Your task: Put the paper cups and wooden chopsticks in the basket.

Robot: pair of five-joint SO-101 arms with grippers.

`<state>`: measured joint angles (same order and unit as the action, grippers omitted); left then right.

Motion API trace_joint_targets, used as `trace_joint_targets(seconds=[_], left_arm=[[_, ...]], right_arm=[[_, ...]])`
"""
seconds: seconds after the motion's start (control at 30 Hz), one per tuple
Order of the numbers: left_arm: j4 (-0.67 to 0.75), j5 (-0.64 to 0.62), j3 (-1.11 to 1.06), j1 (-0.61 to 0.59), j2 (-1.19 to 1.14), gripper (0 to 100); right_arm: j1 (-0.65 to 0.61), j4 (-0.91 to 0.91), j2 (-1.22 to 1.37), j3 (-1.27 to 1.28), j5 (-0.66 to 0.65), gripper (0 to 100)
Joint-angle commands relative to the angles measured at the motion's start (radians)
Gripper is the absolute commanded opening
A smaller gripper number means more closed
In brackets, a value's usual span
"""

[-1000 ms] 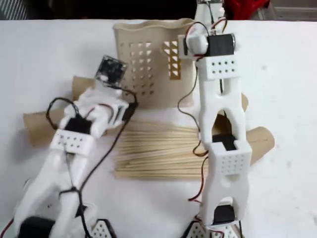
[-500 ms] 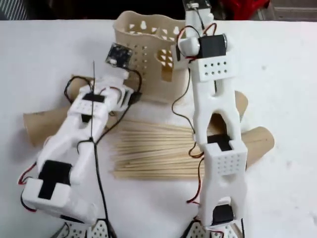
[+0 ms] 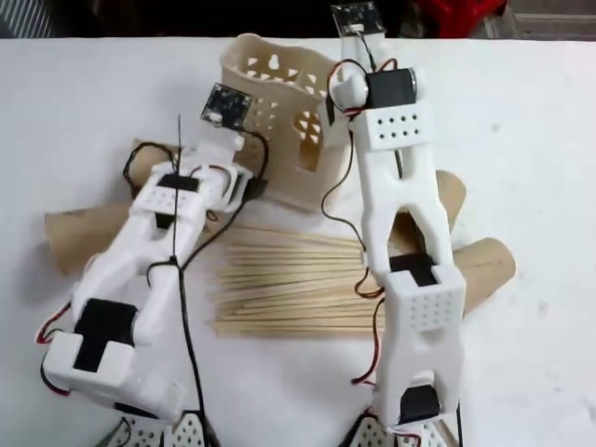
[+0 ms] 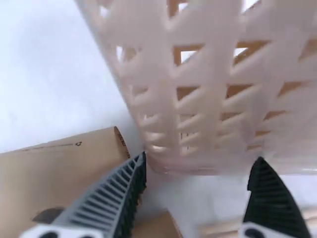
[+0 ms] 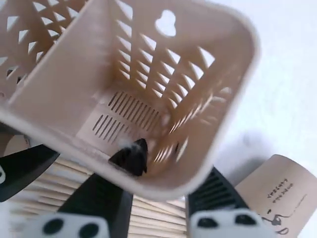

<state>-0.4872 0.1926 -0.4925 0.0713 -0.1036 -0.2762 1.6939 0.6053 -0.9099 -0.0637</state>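
Observation:
The cream lattice basket [image 3: 275, 102] stands tilted at the back of the table. My right gripper [image 3: 329, 104] is shut on its side wall; in the right wrist view one finger is inside the basket [image 5: 74, 74] and the other outside, right gripper [image 5: 173, 171]. My left gripper [image 3: 244, 186] is open close to the basket's lower wall [image 4: 198, 99], touching nothing, left gripper [image 4: 200, 163]. A pile of wooden chopsticks [image 3: 289, 289] lies between the arms. Brown paper cups lie on their sides at the left [image 3: 70, 237] and right [image 3: 489, 265]; one cup [image 4: 54, 168] is beside my left fingers.
A second cup [image 3: 142, 158] lies behind the left arm and another cup [image 3: 453, 193] lies partly under the right arm. The white table [image 3: 531, 140] has free room at the far right and far left. Cables hang from both arms.
The basket has tipped up and turned, so its opening now shows from above, with the right gripper moving left with it. The left arm's elbow moved away from the table's front.

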Motion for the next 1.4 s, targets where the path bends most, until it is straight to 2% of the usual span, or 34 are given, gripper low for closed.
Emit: trace_joint_targets(seconds=[0.0,0.3,0.43,0.53,0.73,0.97,1.07,1.27,1.37], left_arm=[[-0.054,-0.02,0.069,-0.008,0.039,33],[-0.305,-0.018,0.089,-0.077,0.42,32],[-0.44,-0.02,0.207,-0.13,0.559,32],[-0.517,-0.034,0.368,-0.142,0.562,32],[-0.697,-0.144,0.715,-0.099,0.384,32],[-0.829,-0.305,1.053,-0.053,0.031,32],[-0.941,-0.371,1.234,-0.059,-0.14,32],[-1.286,-0.39,1.671,-0.048,-0.412,32],[-1.304,-0.39,1.74,-0.039,-0.484,32]], right_arm=[[-0.031,0.007,0.019,0.072,-0.021,14.1],[0.039,-0.101,0.021,0.138,-0.021,14.5],[0.096,-0.173,0.021,0.204,-0.021,14.5],[0.117,-0.219,0.019,0.238,-0.021,14.5],[0.11,-0.229,0.01,0.241,-0.018,14.5],[0.116,-0.257,0.013,0.245,-0.012,14.5],[0.111,-0.259,0.013,0.245,-0.012,14.5],[0.111,-0.283,0.018,0.249,0.018,14.5],[0.111,-0.285,0.018,0.247,0.021,14.5]])
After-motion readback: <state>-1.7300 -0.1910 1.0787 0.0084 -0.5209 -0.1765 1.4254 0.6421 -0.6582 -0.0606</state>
